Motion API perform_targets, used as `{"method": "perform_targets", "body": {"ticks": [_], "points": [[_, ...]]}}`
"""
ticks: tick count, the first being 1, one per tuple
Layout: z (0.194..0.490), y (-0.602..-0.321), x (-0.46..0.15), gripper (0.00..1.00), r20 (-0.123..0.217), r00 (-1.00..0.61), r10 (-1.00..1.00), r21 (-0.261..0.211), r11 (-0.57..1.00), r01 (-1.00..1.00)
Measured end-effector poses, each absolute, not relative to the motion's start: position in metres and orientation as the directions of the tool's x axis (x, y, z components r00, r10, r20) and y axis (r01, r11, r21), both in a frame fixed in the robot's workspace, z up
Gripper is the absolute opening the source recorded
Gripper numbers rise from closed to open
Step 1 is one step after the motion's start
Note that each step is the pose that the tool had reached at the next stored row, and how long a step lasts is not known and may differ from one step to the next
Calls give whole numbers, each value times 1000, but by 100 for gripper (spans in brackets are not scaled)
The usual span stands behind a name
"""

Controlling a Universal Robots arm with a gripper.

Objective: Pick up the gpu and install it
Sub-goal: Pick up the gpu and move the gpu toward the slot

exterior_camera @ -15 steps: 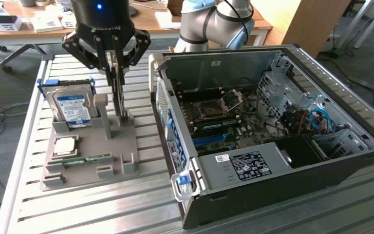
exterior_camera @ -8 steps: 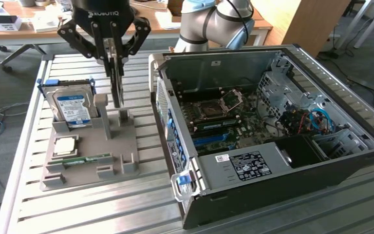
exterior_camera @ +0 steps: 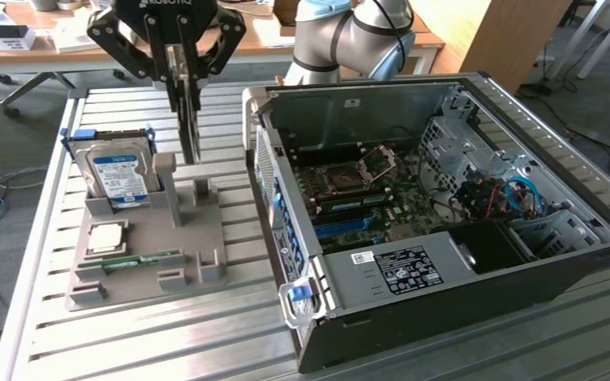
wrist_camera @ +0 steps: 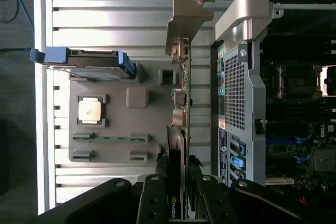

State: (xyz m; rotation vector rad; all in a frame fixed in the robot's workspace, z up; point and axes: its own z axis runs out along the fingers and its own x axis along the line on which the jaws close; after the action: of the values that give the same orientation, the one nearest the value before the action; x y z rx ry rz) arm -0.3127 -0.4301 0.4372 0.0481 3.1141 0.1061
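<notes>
1. The end effector (exterior_camera: 182,89) (wrist_camera: 176,184) was pinching the gpu (exterior_camera: 188,127) (wrist_camera: 179,98) by its top edge, fingers pressed against both faces.
2. The gpu hung upright and edge-on over the grey holder (exterior_camera: 146,254) on the bench (exterior_camera: 178,341). Its lower edge was well clear above the holder and its posts.
3. The hard drive (exterior_camera: 117,171) stood in the holder just beside it.
4. The open computer case (exterior_camera: 432,198) lay at the exterior view's right.
</notes>
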Motion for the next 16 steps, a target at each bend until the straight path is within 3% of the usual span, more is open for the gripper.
{"method": "perform_targets", "body": {"ticks": [16], "points": [[437, -430, -304, 26, -25, -999, 32, 68, 997, 30]]}}
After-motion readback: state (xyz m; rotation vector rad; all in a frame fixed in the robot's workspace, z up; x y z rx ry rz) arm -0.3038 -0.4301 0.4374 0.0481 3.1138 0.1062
